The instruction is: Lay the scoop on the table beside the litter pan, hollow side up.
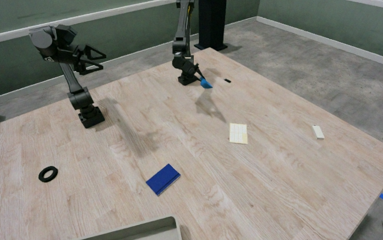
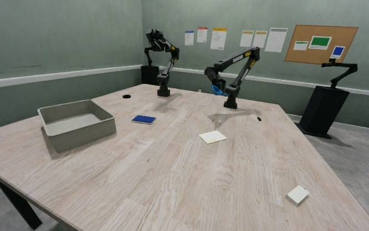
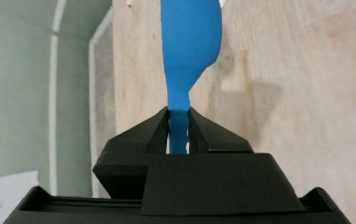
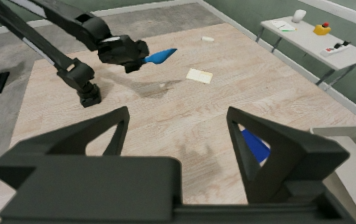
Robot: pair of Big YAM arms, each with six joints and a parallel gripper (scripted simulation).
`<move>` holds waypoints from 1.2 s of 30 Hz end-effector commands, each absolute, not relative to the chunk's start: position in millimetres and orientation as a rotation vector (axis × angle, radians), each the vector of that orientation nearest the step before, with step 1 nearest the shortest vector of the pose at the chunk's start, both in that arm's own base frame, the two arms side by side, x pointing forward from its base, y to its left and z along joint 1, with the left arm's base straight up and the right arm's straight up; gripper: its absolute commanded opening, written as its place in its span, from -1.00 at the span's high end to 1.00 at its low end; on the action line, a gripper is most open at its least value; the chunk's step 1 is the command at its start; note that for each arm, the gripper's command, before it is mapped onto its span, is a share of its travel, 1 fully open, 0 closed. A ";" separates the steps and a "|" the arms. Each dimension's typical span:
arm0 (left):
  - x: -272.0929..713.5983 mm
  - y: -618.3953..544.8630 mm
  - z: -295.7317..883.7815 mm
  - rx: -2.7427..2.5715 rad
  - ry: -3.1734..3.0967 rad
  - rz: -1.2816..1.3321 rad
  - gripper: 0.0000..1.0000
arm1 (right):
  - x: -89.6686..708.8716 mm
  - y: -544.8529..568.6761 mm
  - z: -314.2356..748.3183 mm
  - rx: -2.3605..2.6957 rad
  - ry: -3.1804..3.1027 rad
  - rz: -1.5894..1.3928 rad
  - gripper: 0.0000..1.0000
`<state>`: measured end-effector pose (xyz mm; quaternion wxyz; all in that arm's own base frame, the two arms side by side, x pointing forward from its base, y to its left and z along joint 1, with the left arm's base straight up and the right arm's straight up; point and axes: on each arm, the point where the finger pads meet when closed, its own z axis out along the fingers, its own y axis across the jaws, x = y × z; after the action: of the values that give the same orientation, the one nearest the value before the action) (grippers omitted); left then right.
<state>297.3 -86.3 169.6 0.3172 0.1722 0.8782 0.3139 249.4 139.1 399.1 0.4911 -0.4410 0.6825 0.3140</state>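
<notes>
The blue scoop (image 1: 206,83) (image 2: 217,90) (image 3: 190,40) (image 4: 161,56) is held by its handle in the air. Its bowl points away from the fingers and is tilted, not level; exactly where the hollow faces is hard to tell. My left gripper (image 3: 178,111) is shut on the handle, above the far part of the table near its own base. The grey litter pan (image 1: 144,230) (image 2: 89,136) stands upright far from the scoop, empty; the top view cuts it off at the bottom edge. My right gripper (image 1: 104,62) (image 4: 178,111) is open and empty, high above the table.
A blue book (image 1: 163,179) (image 2: 144,119) (image 4: 256,145) lies near the pan. A black ring (image 1: 40,176) (image 2: 126,96) lies farther off. A cream card (image 1: 238,133) (image 2: 212,137) (image 4: 199,76), a white block (image 1: 318,132) (image 2: 298,195) and a small black object (image 1: 227,81) (image 2: 259,119) also lie on the table.
</notes>
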 end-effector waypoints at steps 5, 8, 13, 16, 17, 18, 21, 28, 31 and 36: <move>311.8 -163.2 192.8 -0.068 2.475 0.666 0.75 | 246.1 140.6 406.2 -1.097 1.621 0.743 -1.00; 312.7 -193.9 193.1 -0.197 2.531 0.609 0.75 | 246.3 140.5 406.0 -1.097 1.623 0.742 -1.00; 313.8 -224.2 193.5 -0.337 2.579 0.541 0.75 | 246.3 140.5 406.0 -1.097 1.623 0.742 -1.00; 315.1 -254.1 194.2 -0.496 2.612 0.464 0.75 | 248.0 139.4 410.1 -1.086 1.627 0.742 -1.00; 315.5 -266.1 194.3 -0.552 2.627 0.433 0.75 | 248.0 139.4 410.1 -1.086 1.627 0.742 -1.00; 315.8 -278.6 194.3 -0.609 2.641 0.401 0.75 | 248.0 139.4 410.1 -1.086 1.627 0.742 -1.00; 316.3 -323.5 194.6 -0.810 2.688 0.285 0.75 | 248.0 139.4 410.1 -1.086 1.627 0.742 -1.00; 318.5 -391.0 195.6 -1.089 2.740 0.086 0.75 | 248.0 139.4 410.1 -1.086 1.627 0.742 -1.00; 321.4 -393.6 195.7 -1.117 2.741 0.073 0.75 | 248.0 139.4 410.1 -1.086 1.627 0.742 -1.00; 318.7 -409.7 196.1 -1.123 2.775 0.032 0.75 | 248.0 139.4 410.1 -1.086 1.627 0.742 -1.00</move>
<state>309.4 -390.6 178.8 0.0706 -0.3547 0.9317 0.0340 249.0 139.4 398.7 0.4920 -0.4437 0.6802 0.3136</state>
